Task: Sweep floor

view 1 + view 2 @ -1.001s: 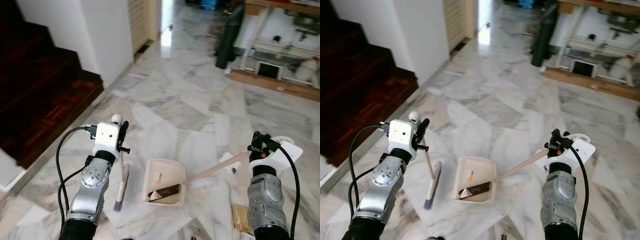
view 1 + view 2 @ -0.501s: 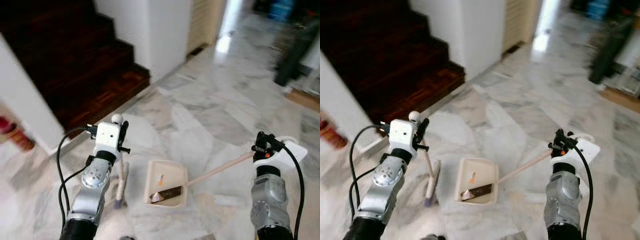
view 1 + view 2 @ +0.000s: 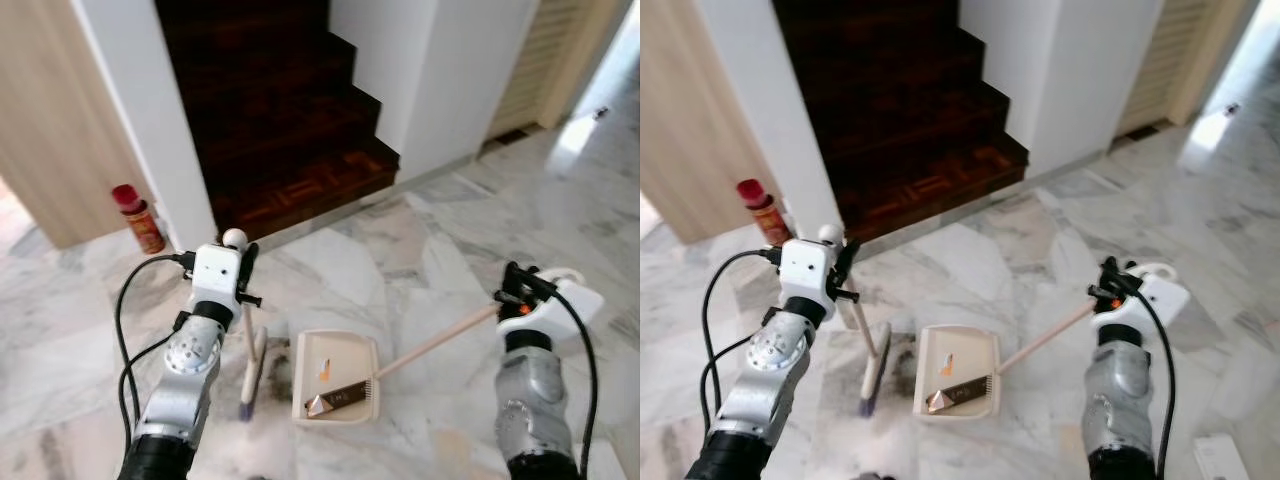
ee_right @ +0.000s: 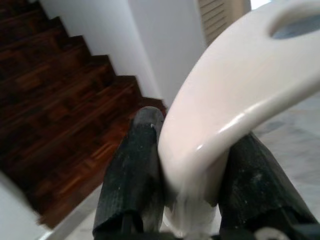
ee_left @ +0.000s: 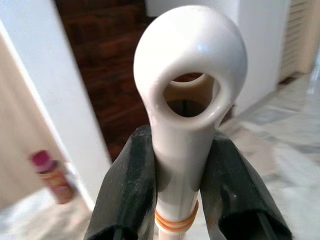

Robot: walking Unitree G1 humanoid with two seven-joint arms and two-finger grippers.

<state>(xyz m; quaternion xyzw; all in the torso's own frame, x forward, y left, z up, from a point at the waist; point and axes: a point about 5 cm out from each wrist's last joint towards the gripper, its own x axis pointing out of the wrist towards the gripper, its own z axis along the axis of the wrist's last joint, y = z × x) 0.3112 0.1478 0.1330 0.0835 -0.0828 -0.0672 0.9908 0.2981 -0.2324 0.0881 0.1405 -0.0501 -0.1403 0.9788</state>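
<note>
My left gripper (image 3: 243, 268) is shut on the upper end of a broom handle (image 5: 187, 90), which is white with a ring-shaped tip. The broom head (image 3: 252, 383) rests on the marble floor below it. My right gripper (image 3: 514, 284) is shut on the white grip (image 4: 225, 100) of a long wooden dustpan handle (image 3: 435, 342). The cream dustpan (image 3: 340, 350) lies flat on the floor between my arms, just right of the broom head. It holds a small orange scrap (image 3: 322, 372) and a brown toothed piece (image 3: 345, 397).
Dark wooden stairs (image 3: 270, 110) rise straight ahead between white walls (image 3: 140, 120). A red bottle (image 3: 137, 218) stands at the foot of the left wall, beside a wooden panel (image 3: 50, 110). A louvred door (image 3: 550, 50) is at the far right. A white item (image 3: 1220, 455) lies on the floor at lower right.
The camera has swung left, so the stairs and red bottle now lie ahead and the cluttered room has gone. Both grippers keep their hold; broom and dustpan stay between my arms.
</note>
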